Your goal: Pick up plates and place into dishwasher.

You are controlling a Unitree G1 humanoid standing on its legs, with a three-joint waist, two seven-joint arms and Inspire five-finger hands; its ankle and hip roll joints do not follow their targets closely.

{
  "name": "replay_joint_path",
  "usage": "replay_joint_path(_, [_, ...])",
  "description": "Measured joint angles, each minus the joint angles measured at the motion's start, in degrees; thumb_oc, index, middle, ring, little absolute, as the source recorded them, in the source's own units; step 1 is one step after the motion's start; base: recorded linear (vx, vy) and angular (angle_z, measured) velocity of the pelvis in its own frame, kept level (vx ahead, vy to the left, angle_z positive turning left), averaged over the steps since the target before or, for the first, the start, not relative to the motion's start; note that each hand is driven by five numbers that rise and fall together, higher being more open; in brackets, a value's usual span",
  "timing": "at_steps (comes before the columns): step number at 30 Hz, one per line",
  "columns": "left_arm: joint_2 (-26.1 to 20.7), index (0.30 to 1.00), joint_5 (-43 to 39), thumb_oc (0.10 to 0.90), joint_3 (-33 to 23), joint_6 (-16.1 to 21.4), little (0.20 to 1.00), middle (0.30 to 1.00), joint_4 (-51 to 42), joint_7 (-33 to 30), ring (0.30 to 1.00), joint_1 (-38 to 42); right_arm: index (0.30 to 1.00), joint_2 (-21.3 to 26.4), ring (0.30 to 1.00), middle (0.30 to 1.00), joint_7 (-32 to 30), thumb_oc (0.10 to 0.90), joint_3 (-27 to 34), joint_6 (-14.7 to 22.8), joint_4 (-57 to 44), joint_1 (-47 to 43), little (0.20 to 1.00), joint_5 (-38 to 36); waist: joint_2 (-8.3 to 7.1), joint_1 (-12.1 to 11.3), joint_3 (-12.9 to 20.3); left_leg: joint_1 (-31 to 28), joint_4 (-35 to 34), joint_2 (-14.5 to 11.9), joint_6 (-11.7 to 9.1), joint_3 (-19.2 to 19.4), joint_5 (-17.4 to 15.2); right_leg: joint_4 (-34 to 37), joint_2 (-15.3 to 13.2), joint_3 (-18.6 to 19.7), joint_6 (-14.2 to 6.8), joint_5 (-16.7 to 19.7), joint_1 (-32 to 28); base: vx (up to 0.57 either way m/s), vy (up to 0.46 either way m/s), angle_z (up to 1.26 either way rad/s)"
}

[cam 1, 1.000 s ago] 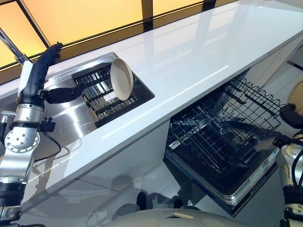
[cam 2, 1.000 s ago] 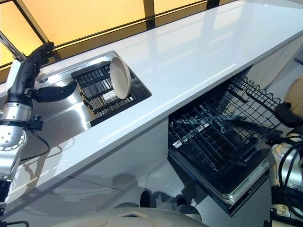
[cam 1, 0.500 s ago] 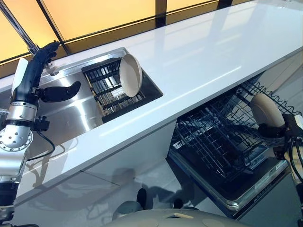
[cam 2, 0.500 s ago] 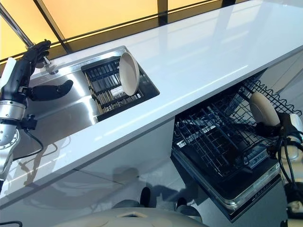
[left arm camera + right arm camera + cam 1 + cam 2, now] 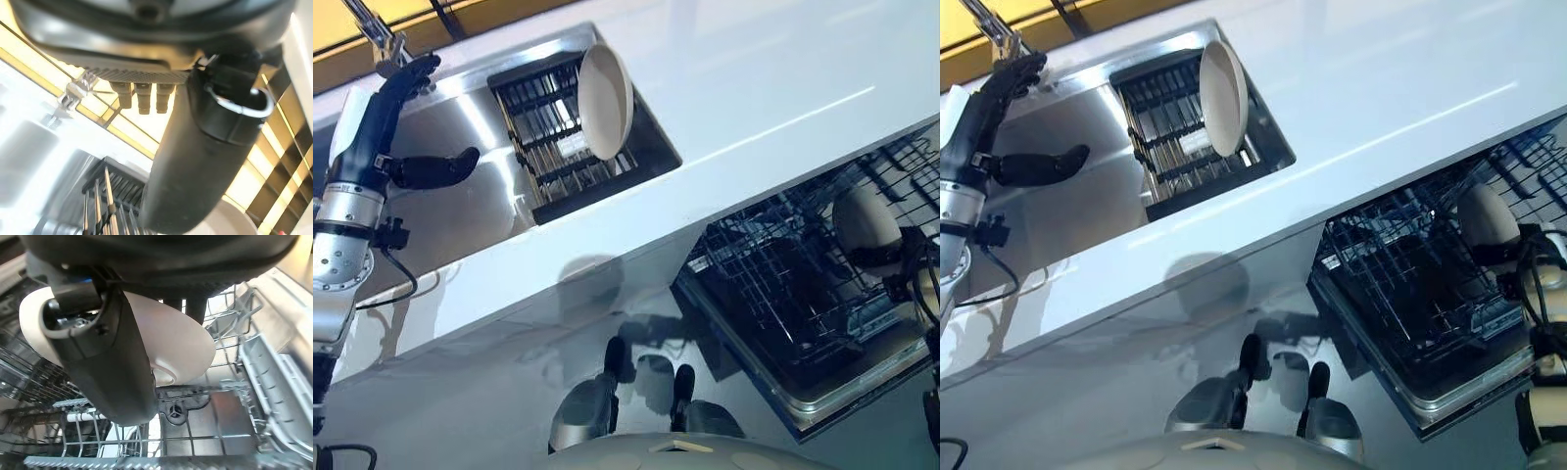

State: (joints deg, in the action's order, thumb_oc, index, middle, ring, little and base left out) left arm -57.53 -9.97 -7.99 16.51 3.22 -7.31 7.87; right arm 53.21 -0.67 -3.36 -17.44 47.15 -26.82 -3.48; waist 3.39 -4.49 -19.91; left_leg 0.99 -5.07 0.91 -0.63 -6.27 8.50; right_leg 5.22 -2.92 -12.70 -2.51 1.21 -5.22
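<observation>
My right hand [image 5: 891, 262] grips a round cream plate [image 5: 864, 217] over the dark wire dishwasher rack [image 5: 783, 294]; my thumb [image 5: 110, 357] crosses the plate's underside, hiding part of it. My left hand [image 5: 406, 147] hangs over the steel sink [image 5: 460, 211], fingers straight and unclenched. A second cream plate [image 5: 607, 101] stands on edge in the black sink rack [image 5: 543, 132], set into the white desk [image 5: 754, 88].

We saw a long white tabletop [image 5: 773, 88] running across the room, glossy with pale streaks of reflected light. Set into it lay a steel sink [image 5: 470, 186], with a chrome tap [image 5: 374, 34] behind. Beyond the tabletop, amber-lit window panels [image 5: 979, 29] glowed between dark frames. Below it spread a grey floor [image 5: 509, 392].
</observation>
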Motion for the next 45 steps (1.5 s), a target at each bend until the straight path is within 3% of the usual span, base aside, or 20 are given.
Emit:
replay_joint_path(3, [-0.5,0.900,0.0,0.800,0.6,0.0,0.900,0.900,0.0,-0.4,0.900,0.8,0.300,0.3,0.300,0.300,-0.5,0.100,0.0,-1.5,0.5,-1.7,0.200,-1.2,0.00,-0.1,-0.6,1.2,0.0,-0.1,0.0,0.9,0.0,0.0,0.0,-0.3,0.0,0.0,1.0,-0.02,-0.039,0.03])
replay_joint_path(4, [-0.7,0.900,0.0,0.800,0.9,0.0,0.900,0.900,0.0,-0.5,0.900,1.1,0.399,0.3,0.399,0.399,-0.7,0.215,0.0,-1.9,1.4,-2.5,0.315,-1.7,0.02,-0.1,-1.1,1.2,0.0,0.0,0.1,1.4,0.1,0.0,0.0,-0.4,0.0,0.0,1.0,-0.02,-0.036,0.00])
replay_joint_path(6, [-0.8,0.900,0.0,0.800,1.4,0.0,0.900,0.900,0.0,-0.5,0.900,1.8,0.709,0.4,0.709,0.709,-1.0,0.578,0.0,-2.4,2.2,-3.5,0.678,-2.1,0.02,-0.1,-1.7,1.2,0.0,0.1,0.1,1.8,0.1,0.0,-0.2,-0.4,0.0,0.0,1.0,-0.01,-0.015,0.00])
replay_joint_path(9, [-0.8,0.900,0.0,0.800,1.6,0.0,0.900,0.900,0.0,-0.5,0.900,2.8,0.900,0.4,0.900,0.900,-0.7,0.800,0.0,-2.5,2.7,-4.9,0.900,-2.1,0.01,0.1,-2.4,1.1,0.0,0.1,0.1,2.0,0.1,0.0,-0.2,-0.4,0.0,0.0,0.9,0.00,0.000,0.00])
replay_joint_path(16, [-0.8,0.900,0.0,0.800,2.0,0.0,0.900,0.900,-0.1,-0.5,0.900,3.5,0.900,-0.5,0.900,0.900,1.2,0.800,-4.2,-2.2,4.6,-5.1,0.900,-1.8,-0.01,0.1,-2.6,0.6,0.0,0.0,0.1,2.6,0.1,0.0,-0.1,-0.4,0.0,0.0,0.6,0.04,-0.012,-0.01])
replay_joint_path(29, [-0.6,0.900,0.0,0.800,2.1,-0.1,0.900,0.900,-0.3,0.6,0.900,3.3,0.900,-0.9,0.900,0.900,0.3,0.800,-4.0,1.2,-2.3,-1.5,0.900,0.5,-0.10,0.2,-3.5,-2.4,0.0,-0.2,0.1,4.8,0.1,0.0,-0.2,0.8,0.2,0.1,-2.1,0.03,0.023,-0.03])
replay_joint_path(45, [1.1,0.900,0.0,0.800,1.1,-0.1,0.900,0.900,-0.9,3.0,0.900,0.0,0.900,-2.9,0.900,0.900,-1.0,0.800,4.9,2.4,-15.8,7.8,0.900,1.7,-0.13,0.9,-3.4,-5.9,0.0,-0.1,0.4,5.4,-0.5,0.0,-0.4,1.7,0.3,0.3,-5.1,0.01,0.074,-0.02])
